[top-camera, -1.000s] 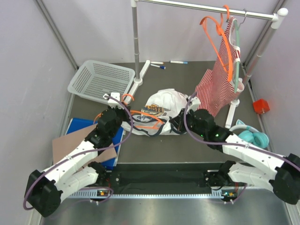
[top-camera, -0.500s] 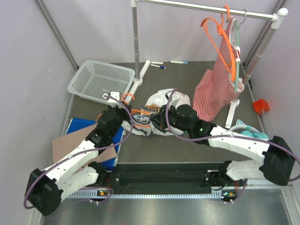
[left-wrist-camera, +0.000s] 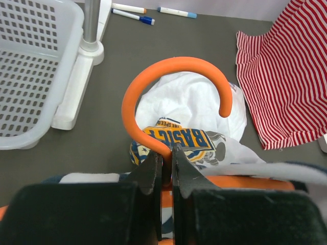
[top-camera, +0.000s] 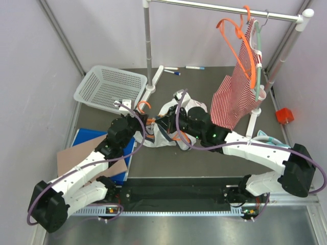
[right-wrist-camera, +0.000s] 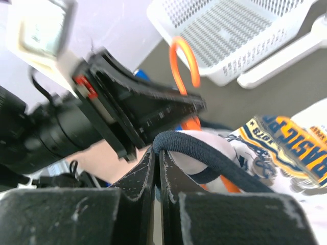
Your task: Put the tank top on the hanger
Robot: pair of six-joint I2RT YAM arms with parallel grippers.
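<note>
**Fig. – work area, L to R, as seen standing by the rig.**

**Far L:** white mesh basket (top-camera: 110,87) on the table (top-camera: 163,163); no part in the job.

**L-centre:** left tool (left-wrist-camera: 164,153), jaws narrow and clamped on the neck of the orange hanger (left-wrist-camera: 153,76) just below the hook. The hook curves up and away from the tool.

**Centre:** tank top (left-wrist-camera: 196,104), bunched in a heap on the table just beyond the hook, graphic print facing up. Cannot tell whether any strap is over a hanger arm yet.

**R-centre:** right tool (right-wrist-camera: 156,155), jaws pinched shut on the navy trim (right-wrist-camera: 204,153) of the top, close beside the left tool's fingers.

**Far R:** red-and-white striped top (top-camera: 237,97) hanging from the rail w/ a second orange hanger (top-camera: 240,41); well apart from the work.

**Handling (est.):**
- Top: prob. light, limp knit. It won't hold an opening by itself and will sag wherever it is unsupported.
- Best hold on the top: the trim band. It is thicker and less stretchy than the body cloth.
- Hanger: looks thin, stiff and smooth, so it may swivel in a neck pinch. Best held right at the neck junction.
</note>
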